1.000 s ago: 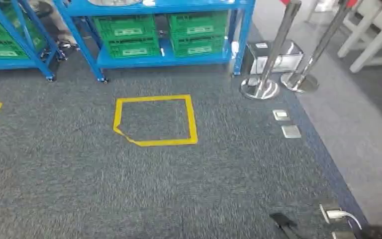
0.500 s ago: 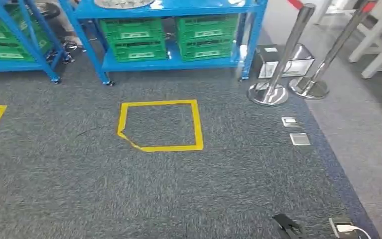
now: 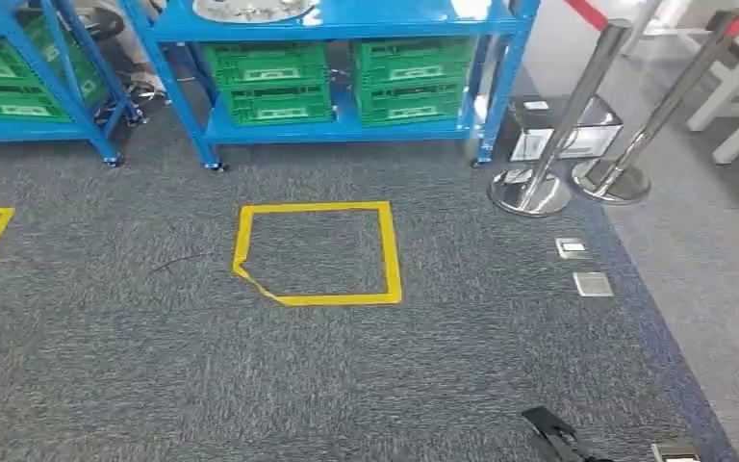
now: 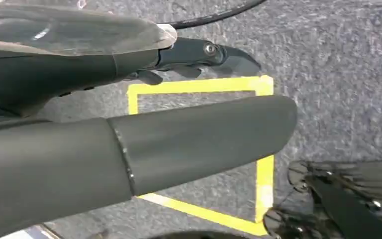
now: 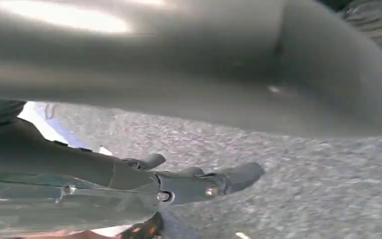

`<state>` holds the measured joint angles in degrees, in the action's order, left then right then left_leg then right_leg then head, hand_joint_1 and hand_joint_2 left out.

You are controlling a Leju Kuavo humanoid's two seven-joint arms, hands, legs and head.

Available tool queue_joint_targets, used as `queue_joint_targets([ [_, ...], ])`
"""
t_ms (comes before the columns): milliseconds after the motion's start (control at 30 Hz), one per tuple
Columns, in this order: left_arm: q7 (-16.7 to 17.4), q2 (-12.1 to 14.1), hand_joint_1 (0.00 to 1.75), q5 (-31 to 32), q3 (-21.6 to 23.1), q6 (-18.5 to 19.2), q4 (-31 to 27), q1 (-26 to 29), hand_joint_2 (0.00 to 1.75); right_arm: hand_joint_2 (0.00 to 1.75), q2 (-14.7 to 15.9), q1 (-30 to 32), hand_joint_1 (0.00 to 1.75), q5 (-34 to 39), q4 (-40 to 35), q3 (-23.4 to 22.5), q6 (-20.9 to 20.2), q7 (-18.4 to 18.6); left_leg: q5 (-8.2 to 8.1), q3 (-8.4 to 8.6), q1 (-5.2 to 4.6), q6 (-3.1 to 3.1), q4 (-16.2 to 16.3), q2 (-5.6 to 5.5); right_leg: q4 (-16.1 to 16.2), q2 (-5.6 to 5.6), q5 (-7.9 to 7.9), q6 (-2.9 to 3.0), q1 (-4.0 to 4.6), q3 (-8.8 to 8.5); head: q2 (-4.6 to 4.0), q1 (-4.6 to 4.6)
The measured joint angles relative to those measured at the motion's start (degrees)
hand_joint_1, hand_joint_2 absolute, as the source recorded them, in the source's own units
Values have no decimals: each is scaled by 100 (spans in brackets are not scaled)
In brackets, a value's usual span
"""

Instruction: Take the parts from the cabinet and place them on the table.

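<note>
While both arms hang, left hand (image 4: 199, 124) & right hand (image 5: 189, 184) empty, fingers apart; approach step. Parts (image 3: 242, 9) on blue cabinet (image 3: 346, 17) ahead; next: walk closer, reach.

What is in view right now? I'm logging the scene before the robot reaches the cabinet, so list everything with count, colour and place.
Shelving racks: two, blue, across the far side.
Crates: green, several stacked on the racks' lower shelves.
Metal parts: silvery, on the nearer rack's top shelf; count unclear.
Tape square: one full, yellow, on the grey carpet; another partly visible at far left.
Barrier posts: two, chrome, right of the rack.
Floor sockets: three, silver, near the carpet's edge.
Left hand: dark grey, holding nothing.
Right hand: dark grey, holding nothing.
</note>
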<state>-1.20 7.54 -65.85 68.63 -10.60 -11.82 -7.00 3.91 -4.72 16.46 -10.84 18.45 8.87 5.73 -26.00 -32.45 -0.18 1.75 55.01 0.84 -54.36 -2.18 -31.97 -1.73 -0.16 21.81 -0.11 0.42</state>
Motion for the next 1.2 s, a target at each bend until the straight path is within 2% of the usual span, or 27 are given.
queue_joint_targets([
  [33, 0, -4, 0, 0, 0, 0, 0, 16, 0, 0, 0, 1, 0, 0, 0, 2, -15, 9, 34, 95, 16, 23, -33, -6, -80, 41, -87, -23, -31, 34, 0, 32],
  [67, 0, -4, 0, 2, 0, 0, 0, 12, 0, 0, 2, -2, 0, 2, 0, 2, -22, 7, 9, 166, 18, 53, -40, -2, -389, 118, -158, -33, -36, 181, -2, 45],
  [100, 0, -2, 0, 4, 0, 0, 0, -5, 0, 0, 2, 2, 0, 2, 0, 2, -24, 7, -20, 202, 13, 76, -57, -20, -900, 158, -262, -41, -37, 492, 0, 57],
  [167, -2, 0, 0, 9, -2, 0, 0, -20, 0, 0, 4, 6, 0, 7, 0, 2, -26, 7, -100, 285, 2, 82, -81, -56, -1716, 189, -651, -80, -37, 1089, 0, 107],
  [200, 0, 0, 0, 11, -2, 0, 0, -19, 0, 0, 4, 11, 0, 7, 0, 4, -31, 9, -160, 366, 0, 81, -91, -80, -1877, 190, -799, -71, -38, 1291, 0, 140],
  [233, -2, 0, 0, 11, 0, 0, 0, -10, 0, 0, 4, 38, 0, 7, 0, 4, -31, 13, -224, 457, -1, 77, -92, -110, -1773, 190, -769, -63, -39, 1362, 0, 164],
  [267, -2, 0, 0, 15, 0, 0, 0, -2, 0, 0, 4, 59, 0, 7, 0, 4, -31, 11, -295, 563, -1, 66, -93, -133, -1460, 192, -595, -41, -37, 1336, 0, 179],
  [300, -2, -2, 0, 17, 0, 0, 0, -1, 0, 0, 4, 63, 0, 7, 2, 7, -31, 11, -363, 663, -4, 55, -93, -141, -1058, 193, -297, -5, -33, 1282, 0, 208],
  [367, -2, -13, 0, 20, 0, 0, 0, 17, 0, 0, 13, 88, 0, 13, 18, 7, -28, 9, -484, 812, 0, 31, -102, -149, -381, 200, 684, 54, -9, 1214, 0, 247],
  [400, -4, -20, 0, 20, 0, 0, 0, -9, 0, 0, 13, 91, 0, 26, 24, 9, -33, -13, -542, 830, -10, -15, -100, -191, -323, 192, 521, 66, 34, 1177, 0, 201],
  [500, -7, -22, 0, 20, 0, 4, 0, -40, 0, 0, 18, 55, 0, 28, 22, 11, -26, -41, -532, 921, -6, -115, -61, -180, -246, 203, 538, 198, 45, 1039, 0, 188],
  [567, -17, -18, 0, 24, 0, 4, 0, -49, 0, 0, 20, 47, 0, 35, 22, 11, -26, -85, -538, 709, -1, -152, 366, -152, -166, 207, 526, 255, -13, 834, -2, 173],
  [600, -20, -26, 0, 26, 0, 4, 0, -58, 0, 0, 20, 41, 0, 35, 22, 11, -24, -98, -601, 430, 6, -187, 803, -143, -142, 206, 506, 277, -16, 804, 0, 107],
  [667, -20, -22, 0, 26, 0, 4, 0, -66, 0, 0, 20, 40, 0, 35, 22, 11, -24, -111, -986, -223, 37, -253, 1646, -135, -133, 209, 413, 287, -24, 729, 0, 92],
  [700, -20, -22, 0, 26, 0, 4, 0, -58, 0, 0, 22, 43, 0, 37, 22, 11, -24, -111, -1124, -429, 48, -268, 1815, -133, -132, 219, 360, 286, -29, 673, 0, 79],
  [733, -17, -17, 0, 26, 0, 4, 0, -43, 0, 0, 20, 45, 0, 39, 22, 11, -24, -111, -1109, -536, 58, -274, 1754, -133, -132, 234, 305, 284, -36, 599, 0, 65],
  [767, -20, -15, 0, 28, 0, 4, 0, -25, 0, 0, 20, 45, 0, 46, 22, 13, -28, -114, -952, -535, 61, -270, 1496, -132, -132, 249, 245, 274, -41, 519, 0, 52],
  [800, -20, -9, 0, 35, 0, 4, 0, -21, 0, 0, 17, 44, 0, 72, 22, 17, -28, -114, -654, -459, 58, -262, 1081, -132, -131, 254, 185, 259, -51, 433, 0, 35],
  [833, -20, 2, 0, 44, 0, 4, 0, -21, 0, 0, 17, 43, 0, 98, 22, 20, -28, -116, -200, -332, 55, -244, 526, -128, -126, 251, 115, 239, -58, 340, 0, 13],
  [867, -20, 11, 0, 44, 0, 4, 0, -14, 0, 0, 17, 45, 0, 103, 24, 20, -26, -120, 269, -254, 52, -204, 177, -102, -111, 239, 56, 211, -57, 389, 0, -6],
  [900, -20, 13, 0, 44, 0, 4, 0, -25, 0, 0, 17, 42, 0, 105, 24, 22, -24, -120, -30, -301, 0, -194, 239, -71, -107, 271, -5, 163, -35, 310, 0, -26],
  [1000, -22, 15, 0, 59, 0, 4, 0, -24, 0, 0, 18, 24, 0, 105, 24, 24, -22, -118, 76, -201, 19, -53, 137, -91, -118, 265, 27, 45, -20, 146, 0, 0],
  [1033, -24, 15, 0, 61, 0, 4, 0, -20, 0, 0, 17, 19, 0, 105, 22, 26, -24, -116, 94, -91, 33, -21, 80, -107, -135, 267, -18, 22, -23, 109, 0, 26],
  [1067, -24, 9, 0, 61, 0, 7, 0, -15, 0, 0, 17, 19, 0, 105, 24, 28, -22, -116, 86, -2, 36, -5, 38, -101, -325, 254, -43, 24, -48, 208, 0, 57],
  [1100, -24, 9, 0, 63, 0, 7, 0, -17, 0, 0, 17, 17, 0, 105, 24, 28, -22, -116, 57, 60, 37, 35, 15, -103, -772, 249, -89, 23, -40, 453, 0, 63],
  [1133, -24, 15, 0, 63, 0, 9, 0, -24, 0, 0, 17, 10, 0, 105, 22, 28, -20, -116, 18, 100, 34, 52, -3, -104, -1231, 251, -224, 9, -39, 745, 0, 101],
  [1200, -24, 20, 0, 63, -2, 9, 0, -23, 0, 0, 17, 13, 0, 105, 24, 31, -20, -116, -77, 222, 30, 62, -36, -115, -1830, 250, -683, -46, -41, 1235, 0, 129],
])
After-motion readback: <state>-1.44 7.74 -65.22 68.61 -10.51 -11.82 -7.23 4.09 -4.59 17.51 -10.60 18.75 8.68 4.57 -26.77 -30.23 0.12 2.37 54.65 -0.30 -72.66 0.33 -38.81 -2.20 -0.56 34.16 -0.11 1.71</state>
